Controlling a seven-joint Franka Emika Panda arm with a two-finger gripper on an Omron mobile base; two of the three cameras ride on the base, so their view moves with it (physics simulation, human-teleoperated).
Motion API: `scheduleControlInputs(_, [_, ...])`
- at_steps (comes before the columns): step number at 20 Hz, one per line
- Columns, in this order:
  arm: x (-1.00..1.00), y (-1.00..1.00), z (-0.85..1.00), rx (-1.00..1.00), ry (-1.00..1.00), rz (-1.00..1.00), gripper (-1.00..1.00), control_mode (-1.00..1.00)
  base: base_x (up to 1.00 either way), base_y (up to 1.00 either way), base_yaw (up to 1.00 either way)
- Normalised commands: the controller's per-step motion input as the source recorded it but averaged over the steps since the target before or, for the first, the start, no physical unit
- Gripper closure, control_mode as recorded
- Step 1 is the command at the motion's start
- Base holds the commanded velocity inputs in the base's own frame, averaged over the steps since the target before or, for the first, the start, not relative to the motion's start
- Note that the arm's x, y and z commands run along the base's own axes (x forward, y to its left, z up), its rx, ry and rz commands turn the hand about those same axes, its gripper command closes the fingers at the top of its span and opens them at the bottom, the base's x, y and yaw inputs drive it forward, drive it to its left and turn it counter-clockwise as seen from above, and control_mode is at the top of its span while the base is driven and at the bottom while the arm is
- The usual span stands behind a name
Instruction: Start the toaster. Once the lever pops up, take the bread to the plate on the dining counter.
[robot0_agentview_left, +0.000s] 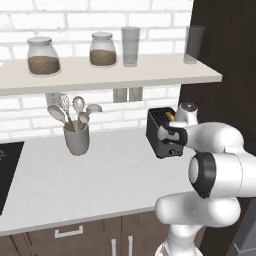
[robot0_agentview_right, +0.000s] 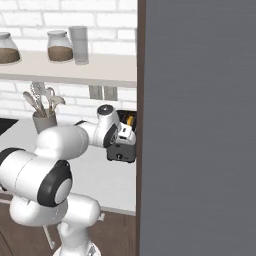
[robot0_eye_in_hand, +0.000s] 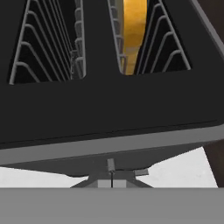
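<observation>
A: Where's the gripper (robot0_eye_in_hand: 112, 183)?
B: Down low at six o'clock in the hand view, jaws pressed together, holding nothing, at the front edge of the toaster (robot0_eye_in_hand: 109, 109).
A: And the bread (robot0_eye_in_hand: 132, 33)?
B: Farther up, at one o'clock, down inside the right-hand slot. The left slot holds only wire guides.

A: What is seen on the shelf (robot0_agentview_left: 150, 75)?
B: Two lidded jars (robot0_agentview_left: 43, 56) (robot0_agentview_left: 103, 49) of brown contents, two grey glasses (robot0_agentview_left: 131, 46) (robot0_agentview_left: 193, 44).
A: Below?
B: A grey utensil holder (robot0_agentview_left: 77, 138) with spoons is stood on the grey counter (robot0_agentview_left: 100, 180); an outlet plate (robot0_agentview_left: 127, 94) is mounted on white brick.
</observation>
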Motion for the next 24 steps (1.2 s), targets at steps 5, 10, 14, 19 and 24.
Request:
scheduleControlInputs(5, [0.01,0.00,-0.54,0.00,0.00,0.00,1.00,-1.00,0.00,0.00,0.00])
scheduleControlInputs(10, [-0.04,0.00,-0.66,0.00,0.03,0.00,1.00,-1.00,0.00,0.00,0.00])
scheduleControlInputs(14, [-0.34,0.00,-0.53,0.00,0.01,0.00,1.00,-1.00,0.00,0.00,0.00])
scheduleControlInputs(19, [-0.35,0.00,-0.58,0.00,0.00,0.00,1.00,-1.00,0.00,0.00,0.00])
scheduleControlInputs(24, [-0.16,0.02,-0.55,0.00,0.00,0.00,1.00,-1.00,0.00,0.00,0.00])
